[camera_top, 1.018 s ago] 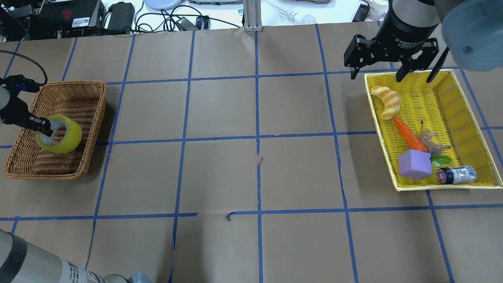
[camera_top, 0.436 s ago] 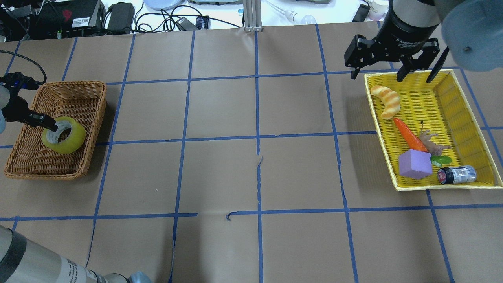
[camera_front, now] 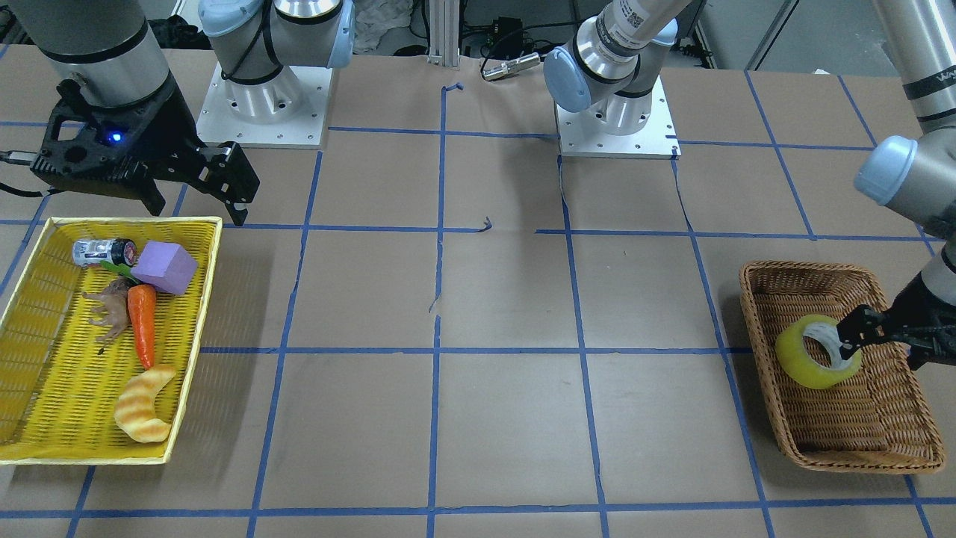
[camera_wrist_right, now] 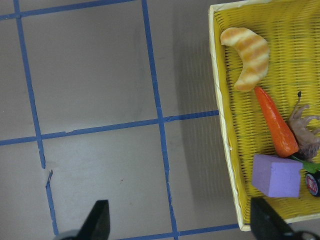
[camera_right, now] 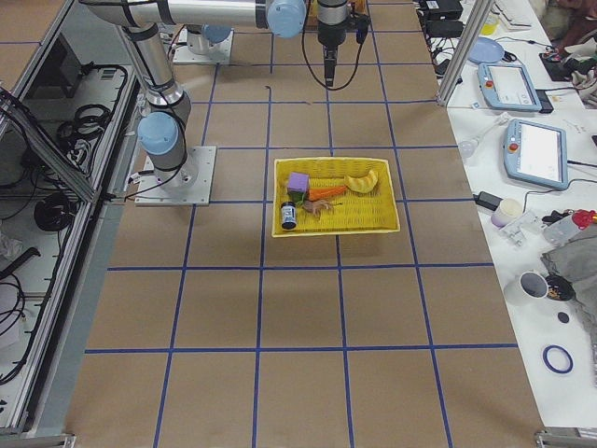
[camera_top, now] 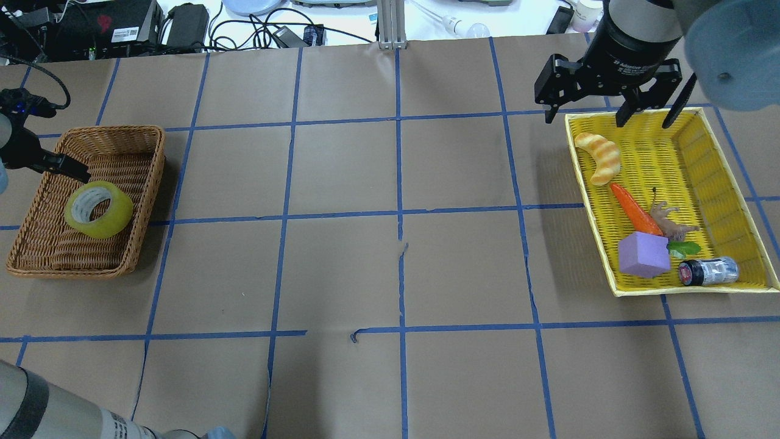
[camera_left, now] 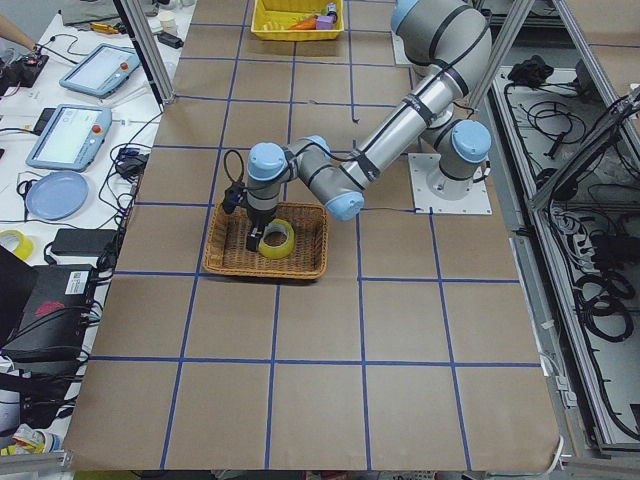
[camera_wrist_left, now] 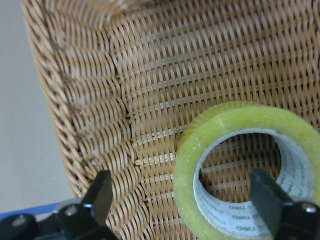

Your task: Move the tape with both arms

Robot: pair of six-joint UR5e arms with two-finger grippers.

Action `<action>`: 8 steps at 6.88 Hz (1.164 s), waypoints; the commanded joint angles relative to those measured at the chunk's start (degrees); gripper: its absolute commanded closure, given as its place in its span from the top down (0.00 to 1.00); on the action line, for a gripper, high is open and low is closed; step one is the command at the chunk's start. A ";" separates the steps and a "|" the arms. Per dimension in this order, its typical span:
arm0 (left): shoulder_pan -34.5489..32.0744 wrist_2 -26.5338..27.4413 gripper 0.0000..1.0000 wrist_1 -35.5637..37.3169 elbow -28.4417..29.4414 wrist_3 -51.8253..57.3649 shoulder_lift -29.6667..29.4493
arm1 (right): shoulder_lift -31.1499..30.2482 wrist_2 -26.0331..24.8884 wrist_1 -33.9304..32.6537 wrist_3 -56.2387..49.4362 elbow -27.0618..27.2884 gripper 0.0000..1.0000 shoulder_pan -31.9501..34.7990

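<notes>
just above tape (camera_wrist_left: 235, 117), left gripper (camera_wrist_left: 181, 177)

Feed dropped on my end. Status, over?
Left gripper open, just off the tape. Right gripper open at yellow tray. The tape lies free in wicker basket. Nothing blocking it.

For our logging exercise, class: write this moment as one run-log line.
tape: lying in wicker basket | left gripper: open, near tape | right gripper: open, by yellow tray

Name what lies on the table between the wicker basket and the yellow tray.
Only brown paper crossed by blue tape lines; no object, as the overhead view shows.
</notes>
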 commanded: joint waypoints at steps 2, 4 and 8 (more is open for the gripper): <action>-10.19 -0.05 1.00 -8.09 0.59 -19.93 6.01 | 0.00 0.02 0.00 0.00 0.00 1.00 0.00; -18.52 0.47 1.00 -15.72 1.46 -32.60 9.61 | 0.00 -0.07 0.00 -0.09 0.00 1.00 0.00; -27.69 0.65 1.00 -42.00 13.92 -41.27 15.42 | -0.61 0.72 0.96 -1.05 -0.09 1.00 0.00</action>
